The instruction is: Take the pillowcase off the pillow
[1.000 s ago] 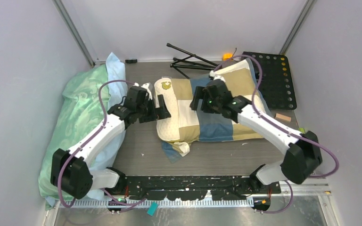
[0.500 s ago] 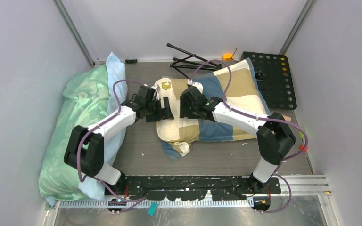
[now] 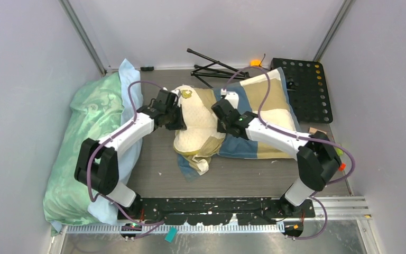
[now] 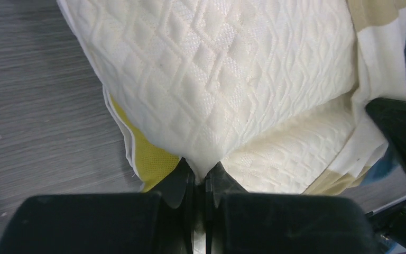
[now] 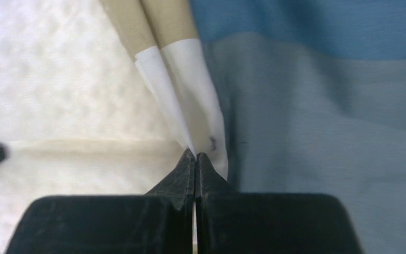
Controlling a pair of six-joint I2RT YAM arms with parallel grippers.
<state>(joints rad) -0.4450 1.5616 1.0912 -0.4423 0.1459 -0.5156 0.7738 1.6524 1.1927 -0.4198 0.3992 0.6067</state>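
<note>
Between the left jaws sits a small fold of the pillow [image 4: 217,79]. These jaws are pressed together on that fold, so they pinch the bumpy cream cloth right at their tips. Just left of the tips, a yellow-green edge [image 4: 147,159] of the pillow peeks out. Past it lies the gray counter [image 4: 31,95]. The pillow looks fat, soft and light. It will likely squash and bend when pulled, so a pinch on such a thin fold may slip off. I think a better hold is deeper on the thick edge close to these jaws. That would stop the pillow from sliding along.

Over to the right, the right jaws are pressed together too. They pinch the white hem [image 5: 190,84] of the pillowcase [image 5: 322,106], which runs up and away from their tips. Left of the tips is bare cream pillow, and right of the tips is blue cloth. The pillowcase looks thin and floppy. It will likely bunch up and rub on the pillow, so it may drag the pillow with it. The open hem seems the right spot to hold, since the cloth looks folded double there.

From above, the pillow sticks partly out of the pillowcase between the two sets of jaws. The rest of the pillowcase spreads out back under the right arm, with part of the pillow inside it.
</note>
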